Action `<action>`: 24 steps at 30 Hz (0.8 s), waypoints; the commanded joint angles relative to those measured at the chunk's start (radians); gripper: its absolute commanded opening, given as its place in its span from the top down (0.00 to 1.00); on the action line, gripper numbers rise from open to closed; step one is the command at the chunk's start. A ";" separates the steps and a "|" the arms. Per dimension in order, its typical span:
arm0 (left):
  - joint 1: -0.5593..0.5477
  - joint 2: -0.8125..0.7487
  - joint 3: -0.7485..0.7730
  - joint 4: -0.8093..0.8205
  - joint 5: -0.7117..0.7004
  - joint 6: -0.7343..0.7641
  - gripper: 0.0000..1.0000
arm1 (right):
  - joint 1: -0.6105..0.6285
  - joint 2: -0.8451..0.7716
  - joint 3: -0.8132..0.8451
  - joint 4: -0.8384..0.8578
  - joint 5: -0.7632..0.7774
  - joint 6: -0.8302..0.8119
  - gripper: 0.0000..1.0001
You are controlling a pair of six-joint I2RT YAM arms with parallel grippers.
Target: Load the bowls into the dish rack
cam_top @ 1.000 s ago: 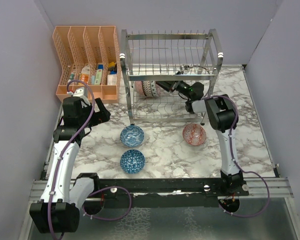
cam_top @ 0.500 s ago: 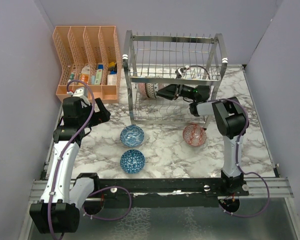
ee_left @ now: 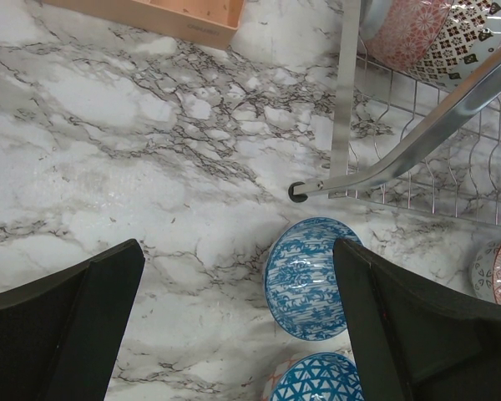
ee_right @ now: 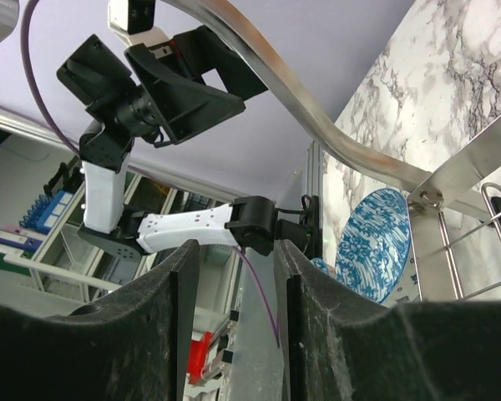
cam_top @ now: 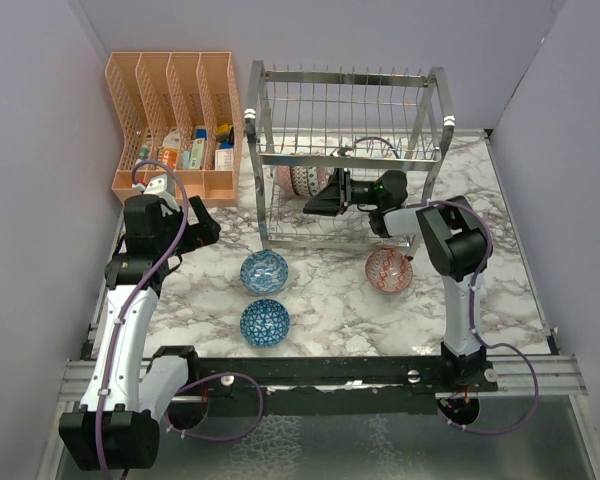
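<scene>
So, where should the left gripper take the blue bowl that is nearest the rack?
Probably the rim of that blue bowl, from above on its left side: it sits mouth up, so one jaw goes inside the thin wall, one outside.

Bright, even light is given; soft shadows are cast on the counter [cam_top: 330, 300] and glints are seen on the dish rack [cam_top: 340, 73].

White-black arms [cam_top: 123, 335], purple cables [cam_top: 184, 215]
</scene>
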 commanded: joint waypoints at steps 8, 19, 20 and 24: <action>0.003 -0.019 0.009 0.007 0.001 0.013 0.01 | 0.104 -0.072 -0.079 -0.057 -0.070 -0.092 0.59; 0.003 -0.035 0.003 0.000 0.001 0.014 0.01 | 0.224 -0.327 -0.260 -0.547 0.007 -0.497 0.58; 0.003 -0.036 0.003 -0.001 0.002 0.012 0.01 | 0.233 -0.361 -0.272 -0.628 0.027 -0.545 0.59; 0.002 -0.038 0.005 -0.001 0.004 0.013 0.01 | 0.267 -0.496 -0.344 -0.916 0.140 -0.723 0.58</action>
